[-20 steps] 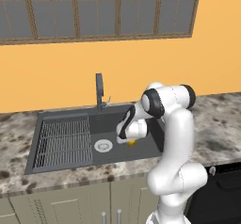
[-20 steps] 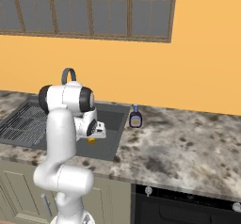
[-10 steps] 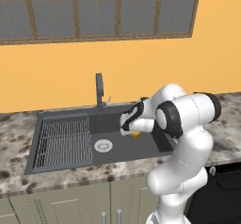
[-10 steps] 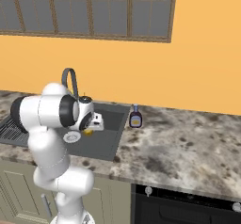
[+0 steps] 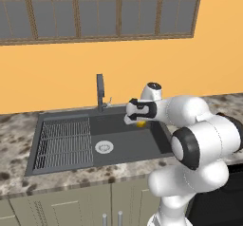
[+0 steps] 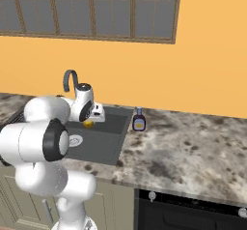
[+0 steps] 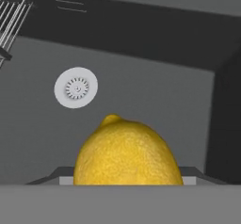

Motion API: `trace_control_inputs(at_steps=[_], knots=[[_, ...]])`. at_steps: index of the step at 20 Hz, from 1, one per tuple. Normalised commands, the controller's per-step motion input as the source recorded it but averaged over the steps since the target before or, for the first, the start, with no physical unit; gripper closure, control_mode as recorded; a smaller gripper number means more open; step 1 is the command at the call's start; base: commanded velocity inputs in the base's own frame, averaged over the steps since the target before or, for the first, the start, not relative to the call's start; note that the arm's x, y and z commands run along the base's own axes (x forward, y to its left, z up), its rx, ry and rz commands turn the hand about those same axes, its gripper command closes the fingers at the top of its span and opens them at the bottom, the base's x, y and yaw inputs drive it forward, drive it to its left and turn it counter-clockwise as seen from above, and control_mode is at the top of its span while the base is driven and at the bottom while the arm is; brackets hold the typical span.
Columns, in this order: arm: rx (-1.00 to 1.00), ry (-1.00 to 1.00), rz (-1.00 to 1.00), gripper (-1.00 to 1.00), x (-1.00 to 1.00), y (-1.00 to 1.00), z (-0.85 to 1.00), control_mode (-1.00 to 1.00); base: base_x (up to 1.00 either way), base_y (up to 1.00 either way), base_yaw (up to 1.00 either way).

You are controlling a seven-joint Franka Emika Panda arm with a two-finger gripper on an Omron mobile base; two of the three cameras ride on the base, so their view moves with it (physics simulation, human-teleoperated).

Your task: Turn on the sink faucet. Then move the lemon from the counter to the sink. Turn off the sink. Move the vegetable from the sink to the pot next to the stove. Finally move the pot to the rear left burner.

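Observation:
My gripper [image 5: 137, 121] is shut on the lemon [image 5: 141, 123], a small bright yellow fruit held in the air over the right half of the dark sink [image 5: 128, 146]. In the hand view the lemon [image 7: 127, 152] sits between the fingers with the round silver drain [image 7: 76, 87] on the basin floor beyond it. From the right base view the gripper [image 6: 91, 120] and lemon [image 6: 88, 124] hang above the sink [image 6: 103, 142]. The sink faucet [image 5: 100, 92] stands behind the basin, left of the hand; no water runs from it. The pot is out of view.
A ribbed rack [image 5: 64, 142] covers the sink's left half. A small brown bottle [image 6: 139, 120] stands on the speckled counter [image 6: 188, 149] just right of the sink. The black stove front with knobs [image 6: 193, 209] lies at the lower right. My bulky white arm reaches over the counter's front edge.
The gripper has risen from near the sink floor with the lemon in it. The arm's upper links have swung forward and lower.

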Motion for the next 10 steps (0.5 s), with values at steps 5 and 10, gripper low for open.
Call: trace_control_inputs(at_steps=[5, 10], knots=[[0.00, 0.00, -0.03, 1.00, -0.52, -0.14, 0.32, -1.00, 0.00, 0.00, 0.00], [0.00, 0.00, -0.03, 1.00, -0.41, -0.06, 0.37, -1.00, 0.00, 0.00, 0.00]])
